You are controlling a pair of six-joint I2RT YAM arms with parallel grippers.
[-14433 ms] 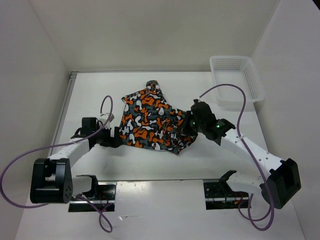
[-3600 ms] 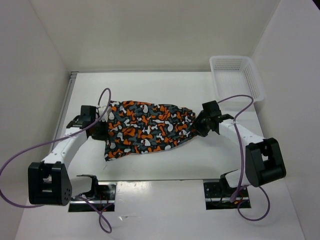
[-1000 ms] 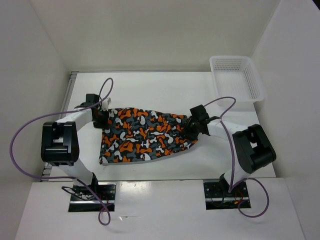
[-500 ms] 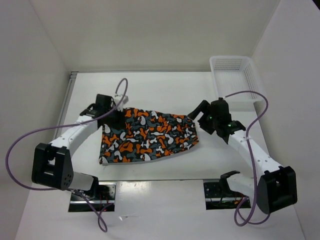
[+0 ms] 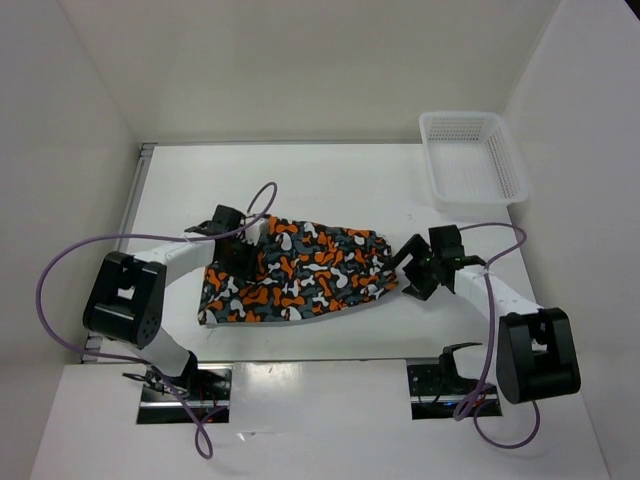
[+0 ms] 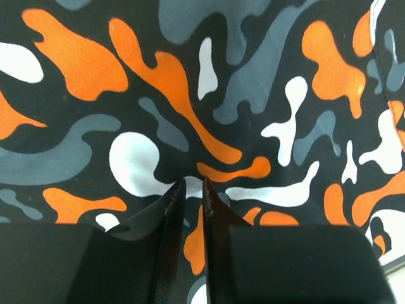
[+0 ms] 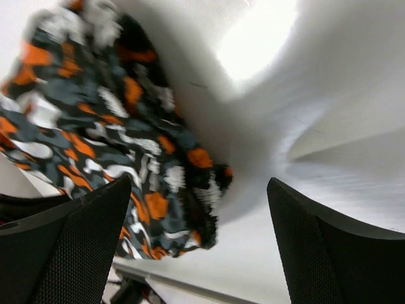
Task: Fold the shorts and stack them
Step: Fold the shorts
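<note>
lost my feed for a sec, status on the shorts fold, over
Left claw open a crack, low over shorts. Right claw wide open, empty, off their right edge. Shorts lying flat. Basket apart, far right.

L arm (image 5: 172,256) bent at elbow, forearm angled inward; L hand (image 6: 193,187) pointing down, fingers (image 6: 166,228) nearly together w/ a thin gap. R arm (image 5: 490,292) folded at elbow; R hand (image 7: 199,183) low, fingers (image 7: 69,240) spread wide.
</note>
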